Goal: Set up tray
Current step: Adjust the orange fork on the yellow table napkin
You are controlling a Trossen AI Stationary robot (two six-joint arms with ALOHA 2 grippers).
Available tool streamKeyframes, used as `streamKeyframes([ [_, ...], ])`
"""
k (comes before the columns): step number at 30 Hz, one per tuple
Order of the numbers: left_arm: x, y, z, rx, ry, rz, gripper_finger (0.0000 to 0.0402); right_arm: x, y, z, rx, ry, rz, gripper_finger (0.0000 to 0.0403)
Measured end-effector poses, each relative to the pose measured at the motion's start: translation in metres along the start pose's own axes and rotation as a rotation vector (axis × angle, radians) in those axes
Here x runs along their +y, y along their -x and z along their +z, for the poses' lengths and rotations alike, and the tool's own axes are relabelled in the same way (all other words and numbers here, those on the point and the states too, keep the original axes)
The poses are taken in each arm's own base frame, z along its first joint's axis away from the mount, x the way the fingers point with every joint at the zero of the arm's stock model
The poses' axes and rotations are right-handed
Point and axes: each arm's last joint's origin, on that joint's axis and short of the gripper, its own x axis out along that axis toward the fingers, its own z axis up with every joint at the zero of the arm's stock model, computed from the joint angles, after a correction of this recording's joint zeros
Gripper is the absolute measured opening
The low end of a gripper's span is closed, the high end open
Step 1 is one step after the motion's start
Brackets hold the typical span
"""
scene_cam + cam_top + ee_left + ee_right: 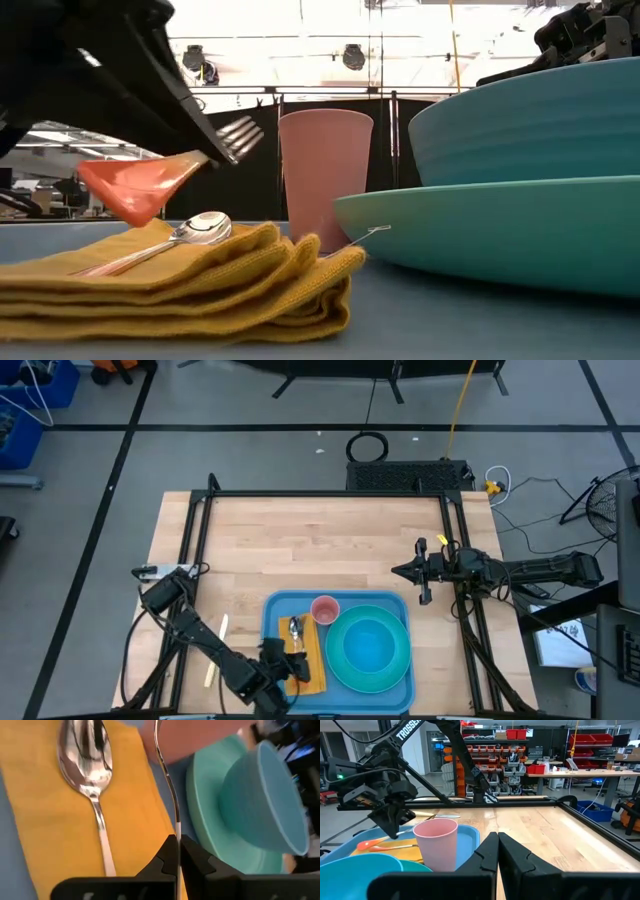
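Blue rimmed tray, folded yellow napkin

The tray is a large flat blue rectangle of plastic with rounded corners and a low raised rim. It lies level on the wooden bench, at the near edge and close to the middle, its long sides running along that edge. Most of its floor is covered. A folded mustard-yellow napkin with a spoon on it lies on its left part, a pink cup stands upright near the far rim, and a round turquoise plate bearing a turquoise bowl fills its right part.
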Motion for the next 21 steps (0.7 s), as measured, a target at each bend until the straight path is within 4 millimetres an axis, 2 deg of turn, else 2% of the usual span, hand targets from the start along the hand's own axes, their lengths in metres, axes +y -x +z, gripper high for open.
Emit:
streamKeyframes([
  [9, -0.029, -0.009, 0.02, 0.103, -0.056, 0.15, 0.0004, 0.0, 0.0, 0.0, -0.001, 0.0, 0.001, 0.0],
  [15, -0.03, -0.01, 0.024, 0.115, -0.02, 0.196, 0.0004, 0.0, 0.0, 0.0, -0.001, 0.0, 0.0, 0.0],
  [21, -0.028, -0.013, 0.02, 0.099, 0.016, 0.184, 0.0004, 0.0, 0.0, 0.0, -0.001, 0.005, 0.003, 0.0],
])
